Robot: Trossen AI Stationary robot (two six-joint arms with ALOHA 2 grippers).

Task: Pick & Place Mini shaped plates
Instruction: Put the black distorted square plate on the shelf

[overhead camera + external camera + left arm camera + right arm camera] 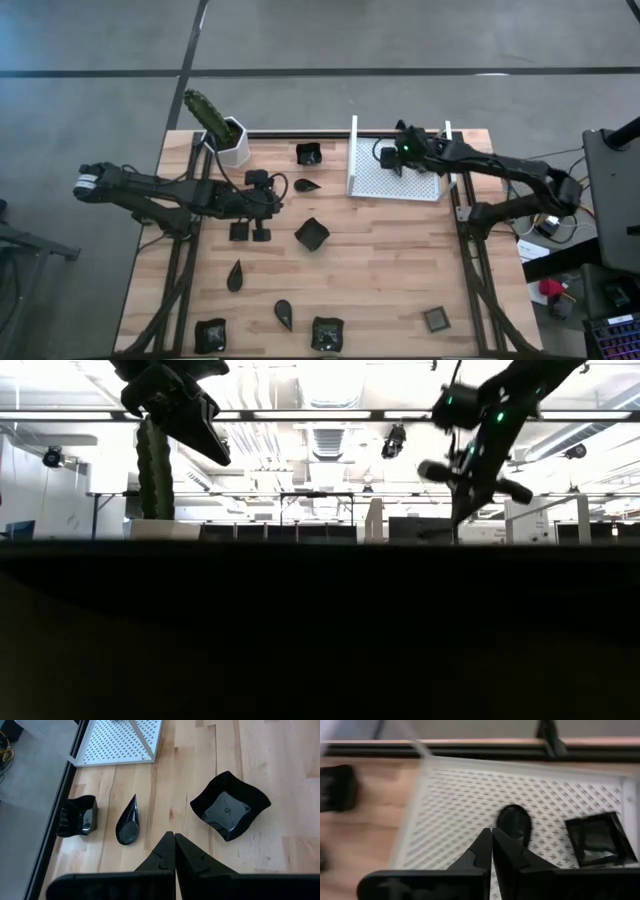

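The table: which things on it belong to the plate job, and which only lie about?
Job:
- plates on the wood, e.g. square, teardrop
- white tray
- two plates in the tray

Lying about:
- cactus pot

Counted on the surface (400, 260): eight mini shaped plates (311, 233) loose; two more inside one white tray (395, 185); one potted cactus (222, 128).
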